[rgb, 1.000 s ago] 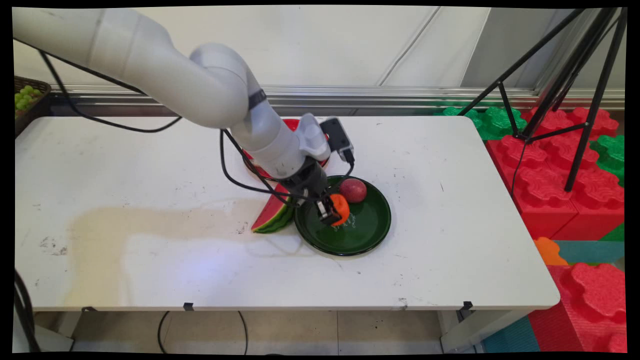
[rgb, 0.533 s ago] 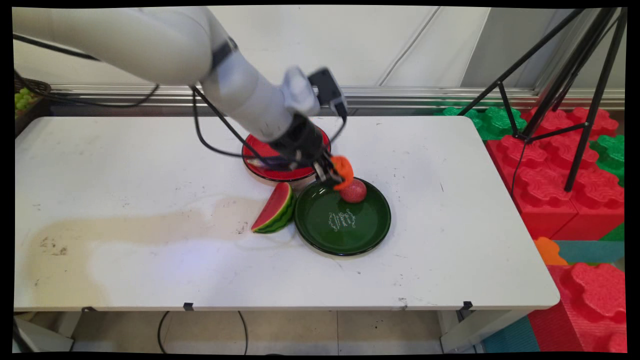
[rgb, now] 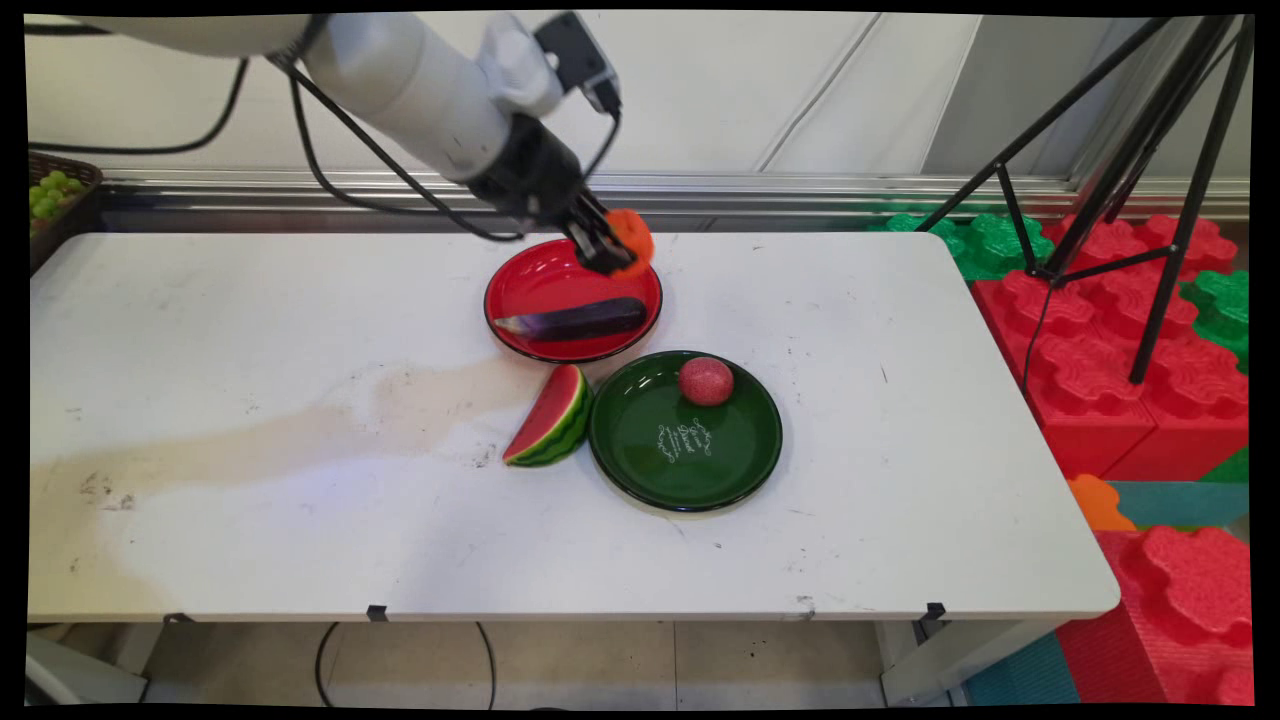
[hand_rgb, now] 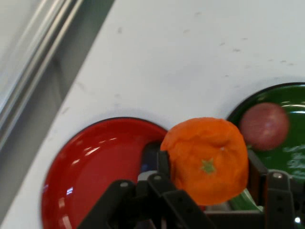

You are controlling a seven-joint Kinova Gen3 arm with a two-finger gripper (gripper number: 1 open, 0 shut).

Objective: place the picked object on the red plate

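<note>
We see the gripper [rgb: 610,245] squeezing the orange [rgb: 632,232], up in the air over the red plate's [rgb: 530,285] 1 o'clock rim | green plate [rgb: 690,470] at 5 o'clock from the red one | we count: 2 plates, 1 orange, 1 eggplant [rgb: 580,320], 1 red fruit [rgb: 706,381], 1 melon slice [rgb: 548,420]

Black two-finger gripper [hand_rgb: 209,191]: its fingers show on both sides of the round orange fruit [hand_rgb: 207,160]; linkage cut off by the bottom edge.
Round red plate [hand_rgb: 95,167]: cut off at the bottom edge in the hand view.
Dark purple eggplant [hand_rgb: 150,155]: only a sliver shows behind the fruit.
Round green plate [hand_rgb: 286,102]: cut off at the right edge.
Reddish round fruit [hand_rgb: 264,126]: blurred.
Plate lettering [rgb: 688,440]: too small to read.
</note>
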